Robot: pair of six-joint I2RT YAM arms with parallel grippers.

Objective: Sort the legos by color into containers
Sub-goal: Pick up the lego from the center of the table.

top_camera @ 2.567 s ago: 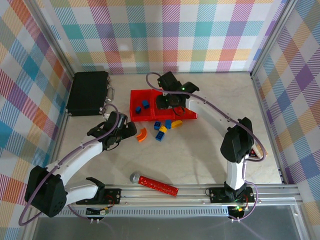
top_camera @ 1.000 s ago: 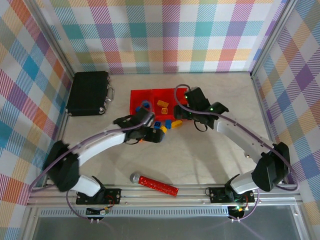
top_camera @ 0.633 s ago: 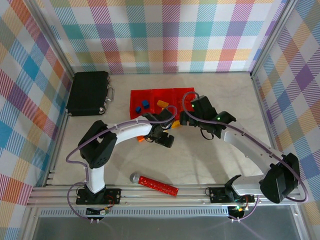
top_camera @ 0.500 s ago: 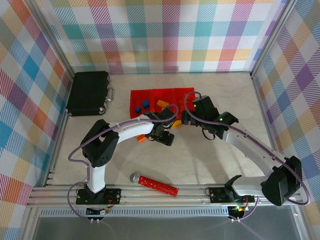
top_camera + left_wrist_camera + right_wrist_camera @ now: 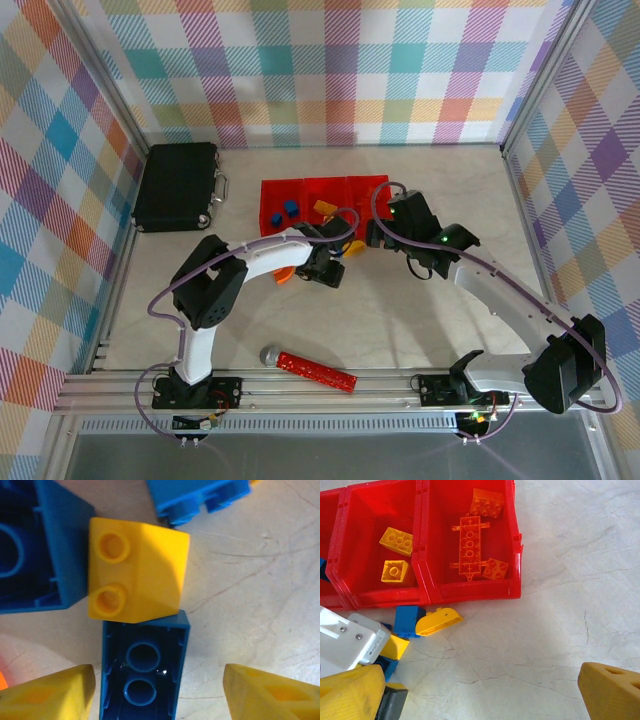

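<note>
Risk: left gripper [image 5: 159,690], jaws spread astride the upturned blue brick [image 5: 145,665] on the table [image 5: 250,580] just in front of the containers [image 5: 470,591], may close off-ctr & drag the touching yellow brick [image 5: 137,577] along, esp. w/ right gripper [image 5: 481,687], jaws wide & empty, crowding nearby.

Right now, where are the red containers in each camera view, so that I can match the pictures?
Top external: the containers sit just above centre, right of the black case.
Right wrist: the containers take the upper left, cut by the left edge.
Left wrist: it looks down on loose legos, a yellow sloped lego among blue legos.
Shared landmark: the yellow rounded lego just before the containers, top and right wrist views.
</note>
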